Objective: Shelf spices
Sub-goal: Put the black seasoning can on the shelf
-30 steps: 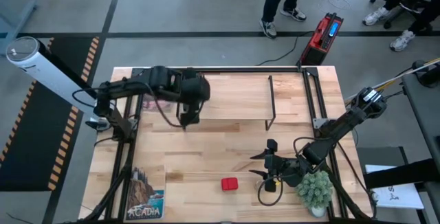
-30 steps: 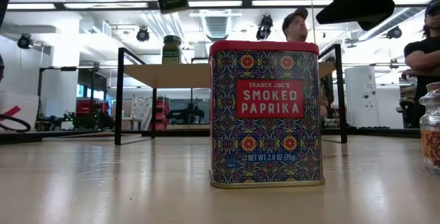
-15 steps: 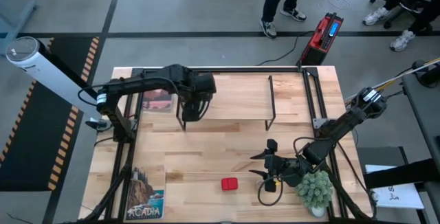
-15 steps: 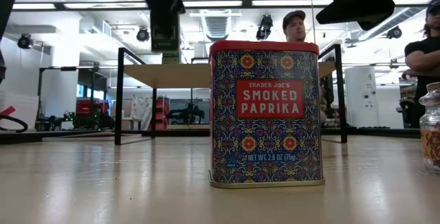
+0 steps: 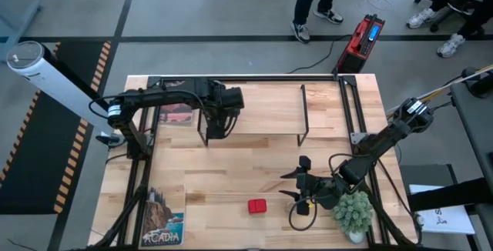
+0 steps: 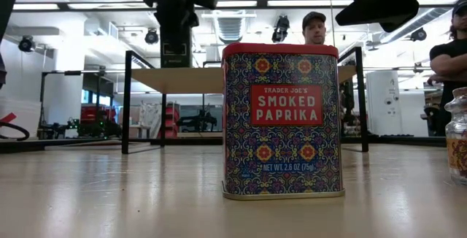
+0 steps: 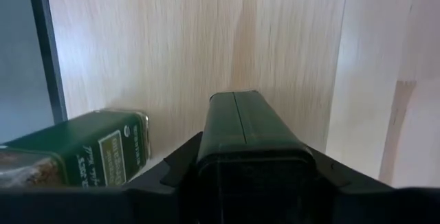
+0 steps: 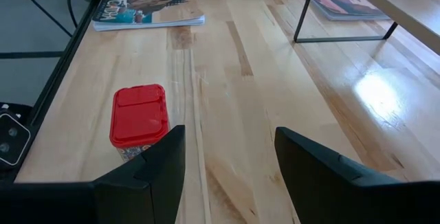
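We hold the olive tin pinched in the left gripper at the shelf; the red tin remains below, right gripper spread.

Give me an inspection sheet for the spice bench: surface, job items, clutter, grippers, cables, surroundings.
Surface: wooden table, mostly bare in the middle.
Job items: red paprika tin on the table; shelf at the rear; green-labelled jar standing on the shelf; dark olive tin in the left gripper.
Clutter: picture book at the front left; another beside the shelf; potted plant; glass jar.
Grippers: left gripper over the shelf's left end, shut on the tin; right gripper open, near the plant.
Cables: one loops beside the plant.
Surroundings: people stand beyond the table.
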